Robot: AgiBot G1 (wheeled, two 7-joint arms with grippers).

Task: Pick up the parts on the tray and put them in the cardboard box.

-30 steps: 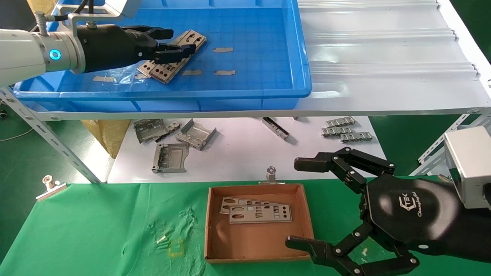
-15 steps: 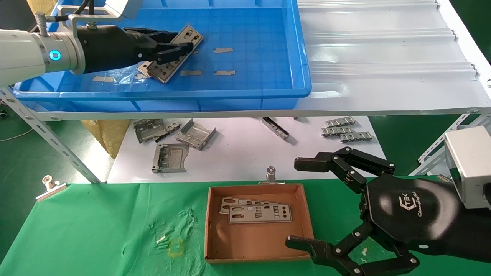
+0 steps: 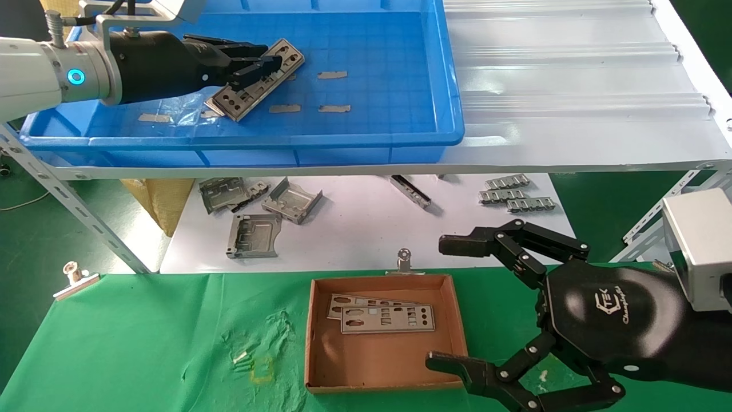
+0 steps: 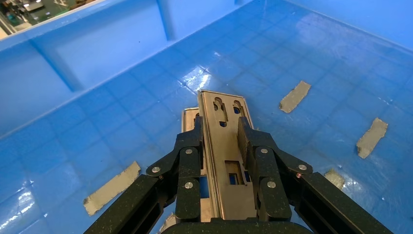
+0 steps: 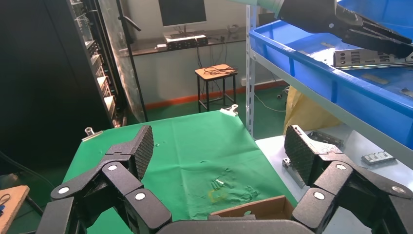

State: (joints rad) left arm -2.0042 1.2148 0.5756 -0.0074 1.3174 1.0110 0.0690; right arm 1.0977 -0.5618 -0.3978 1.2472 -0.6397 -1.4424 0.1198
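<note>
My left gripper is inside the blue tray, shut across the width of a silver cut-out part, which is tilted off the tray floor. In the left wrist view the fingers clamp the part's long edges, and a second part lies flat beneath it. The cardboard box sits on the green cloth and holds two overlapping parts. My right gripper hangs open at the box's right side with nothing between its fingers.
Bent grey brackets and ridged strips lie on the white lower surface. A white corrugated sheet lies right of the tray. Tape scraps stick to the tray floor. Metal clips pin the green cloth.
The left gripper has shut on the top part, tilting it off the one below. The right arm has not moved.
</note>
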